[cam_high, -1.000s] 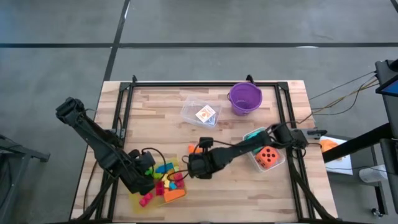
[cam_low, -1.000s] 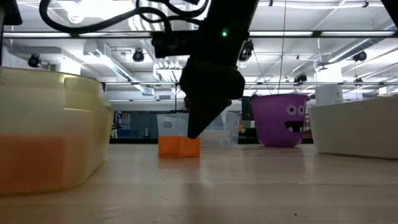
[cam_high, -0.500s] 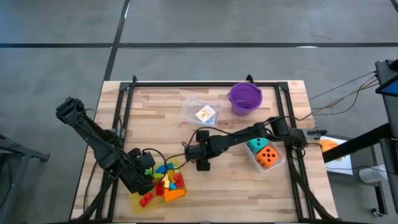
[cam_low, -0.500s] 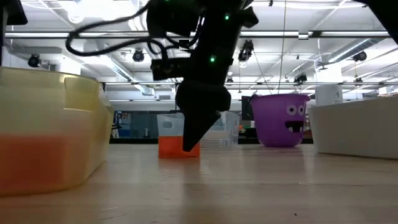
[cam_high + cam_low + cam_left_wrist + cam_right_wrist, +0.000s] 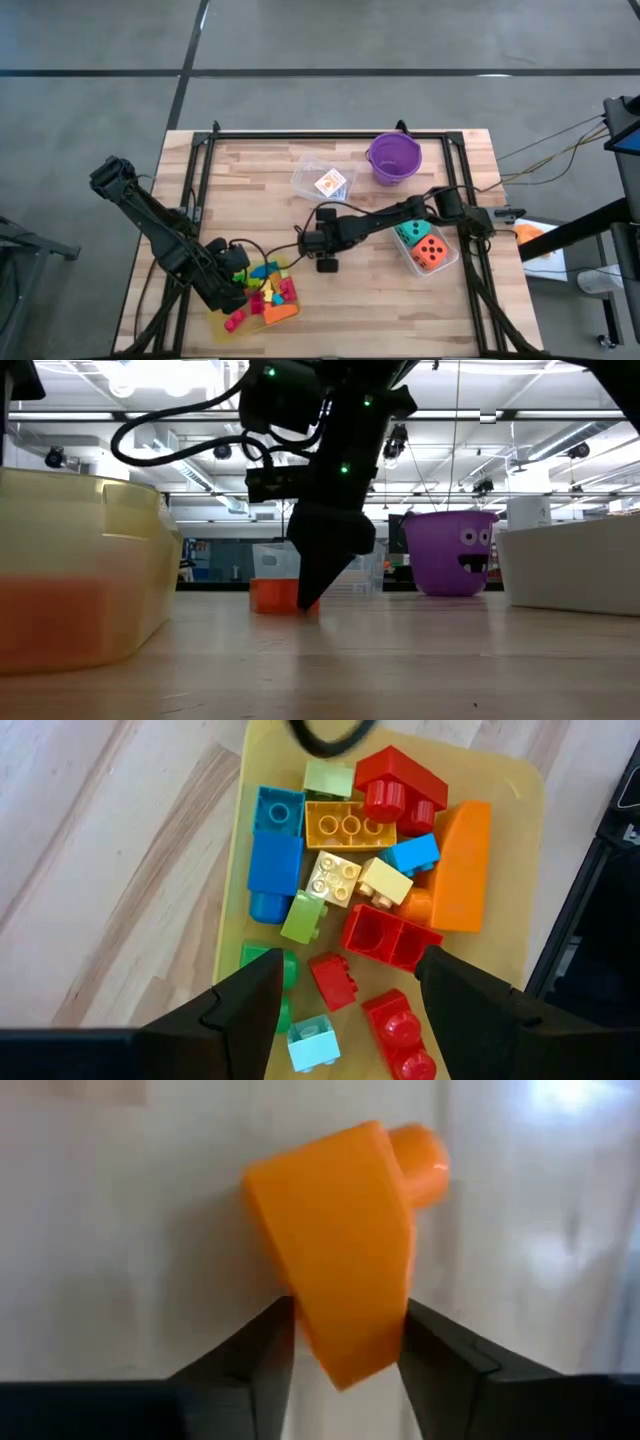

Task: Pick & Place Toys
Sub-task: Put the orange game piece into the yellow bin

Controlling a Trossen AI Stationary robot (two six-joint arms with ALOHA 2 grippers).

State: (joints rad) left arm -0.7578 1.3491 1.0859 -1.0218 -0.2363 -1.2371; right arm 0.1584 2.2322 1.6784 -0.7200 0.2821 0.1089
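Observation:
An orange wedge lies on the wooden table near its middle, and it also shows in the low view. My right gripper is down at the wedge, its fingers closed in on both sides of it. My left gripper is open and empty. It hovers over the flat yellow tray at the near left, which holds several bright bricks and another orange wedge. My right gripper pinches the orange wedge by its narrow end between its two fingers, one on each slanting side. The fingers come from above, pointing down at a slant. The wedge rests on the table, its studded end pointing away from the fingers.
A purple bucket stands at the far right. A clear tub with a card pack sits far of centre. Another clear tub at the right holds a teal die and an orange die.
My right gripper has gone toward the table's far edge and down to the orange wedge, and its fingers now stand around it. The wedge stays on the table.

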